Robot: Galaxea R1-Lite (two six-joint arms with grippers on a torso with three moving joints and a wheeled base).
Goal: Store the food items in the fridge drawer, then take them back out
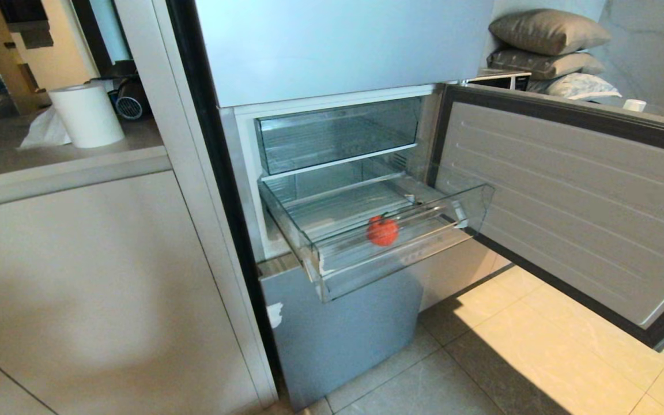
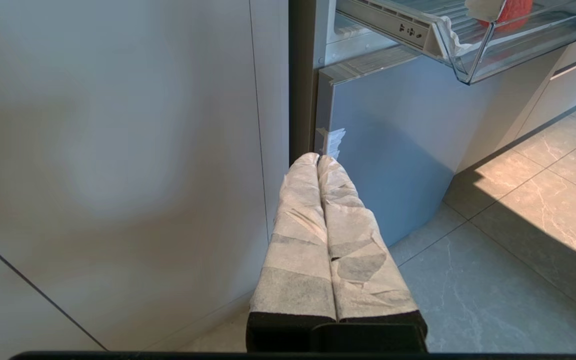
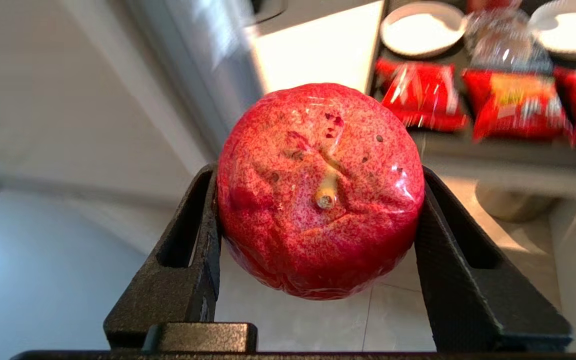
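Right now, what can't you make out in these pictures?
- Head view: neither arm shows, so where the right end effector holds the red fruit is unknown.
- Left wrist view: the tomato in the drawer is cut off by the edge.
- Right wrist view: red packets too blurred to read.

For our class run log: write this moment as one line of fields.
right end effector: shut on speckled red fruit | left end effector: shut, parked low | fridge drawer: pulled out, holds red tomato

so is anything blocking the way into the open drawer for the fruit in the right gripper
Nothing visible does. The fridge drawer is pulled out with its top open, holding only a tomato. The right gripper is clamped on the red fruit, outside the head view.
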